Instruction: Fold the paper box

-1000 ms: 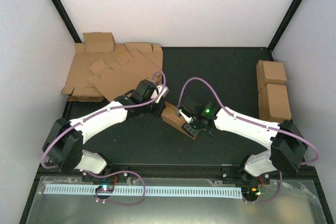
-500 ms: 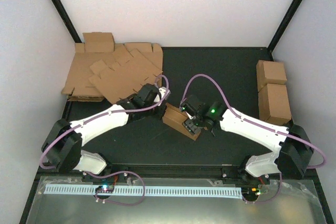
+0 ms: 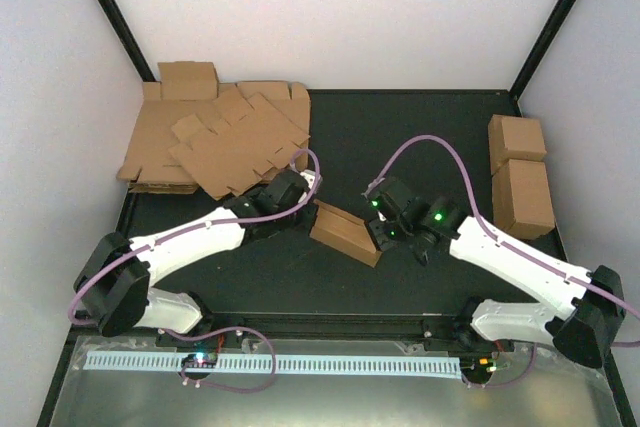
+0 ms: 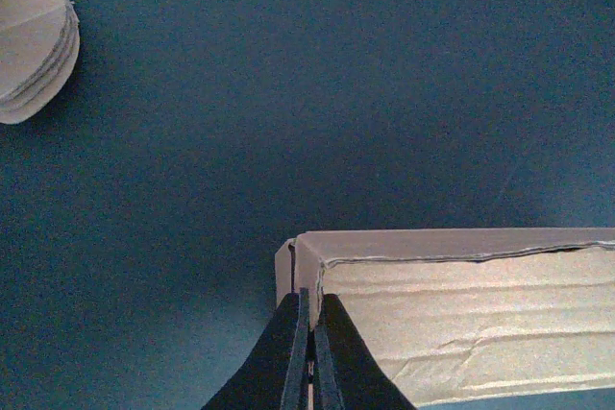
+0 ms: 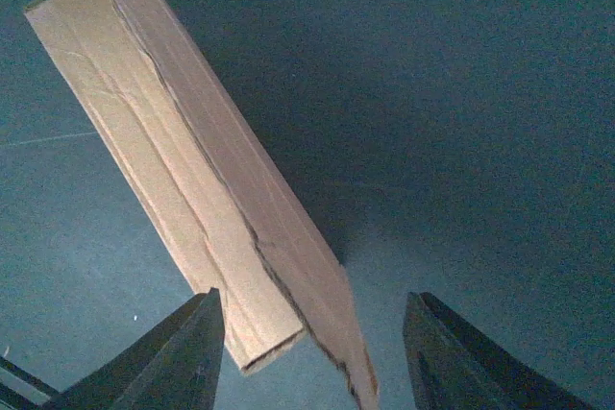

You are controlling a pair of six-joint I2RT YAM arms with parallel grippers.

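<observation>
Paper box (image 3: 345, 230) is held slanted above the table (image 3: 430, 137) between the arms; left gripper (image 4: 307, 304), pressed together, seems to pinch its end wall; right gripper (image 5: 309, 300) stands spread around the other end; best tuck the loose flap (image 5: 354, 372) gently, left side steady.

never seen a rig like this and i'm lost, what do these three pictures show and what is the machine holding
Two white robot arms are bolted to a black table. The wide picture looks down from above and behind them; the other two come from a camera on each wrist, so the dark prongs are that arm's own fingers. In the middle is a long paper box. The left gripper is pinched shut on one end. The right gripper is open, its fingers either side of the other end, not squeezing. Back left lies a heap of flat cardboard sheets; at the right edge stand two closed cardboard boxes.
</observation>
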